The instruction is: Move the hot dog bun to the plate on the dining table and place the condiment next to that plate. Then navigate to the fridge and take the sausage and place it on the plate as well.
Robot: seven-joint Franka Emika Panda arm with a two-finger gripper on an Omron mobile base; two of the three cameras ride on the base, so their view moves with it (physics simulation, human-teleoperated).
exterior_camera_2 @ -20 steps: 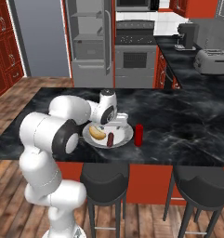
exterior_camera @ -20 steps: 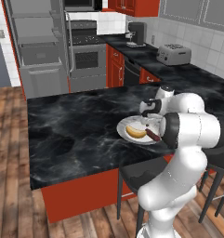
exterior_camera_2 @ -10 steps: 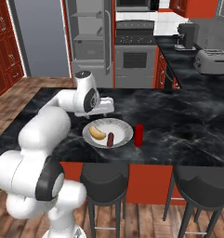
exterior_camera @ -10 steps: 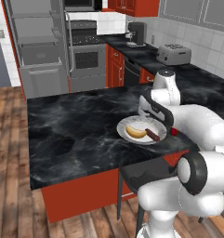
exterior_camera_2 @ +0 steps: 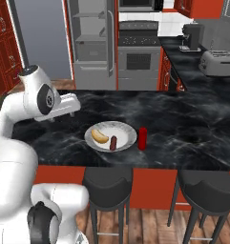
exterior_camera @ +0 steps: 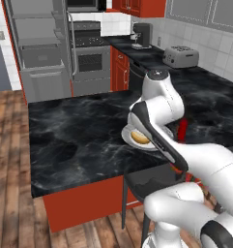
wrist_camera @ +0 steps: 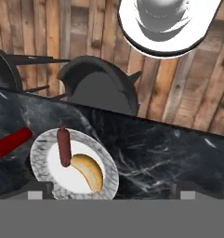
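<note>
On the black marble dining table point(exterior_camera_2: 193, 128) stands the white-grey plate point(exterior_camera_2: 128, 134) point(wrist_camera: 40, 150). The tan hot dog bun point(exterior_camera_2: 100, 137) point(wrist_camera: 90, 171) and the dark red-brown sausage point(exterior_camera_2: 113, 142) point(wrist_camera: 63, 146) lie side by side on it. The red condiment point(exterior_camera_2: 142, 138) point(wrist_camera: 10, 142) stands on the table just right of the plate; it also shows behind my arm point(exterior_camera: 182, 129). My gripper point(wrist_camera: 112, 189) hovers off to the side of the plate, open, with nothing between its fingertips point(wrist_camera: 39, 188). In the right base view my hand point(exterior_camera_2: 68, 105) is up and left of the plate. The fridge point(exterior_camera_2: 92, 43) stands open behind the table.
Two dark stools point(exterior_camera_2: 107, 183) point(exterior_camera_2: 209, 188) stand under the table's near edge. An oven point(exterior_camera_2: 138, 57) is beside the fridge. A toaster point(exterior_camera_2: 216, 62) and a coffee machine point(exterior_camera_2: 193, 35) sit on the back counter at the right.
My hand has risen off the plate and drawn back to the left of the right base view. The sausage, bun and condiment have stayed in place.
</note>
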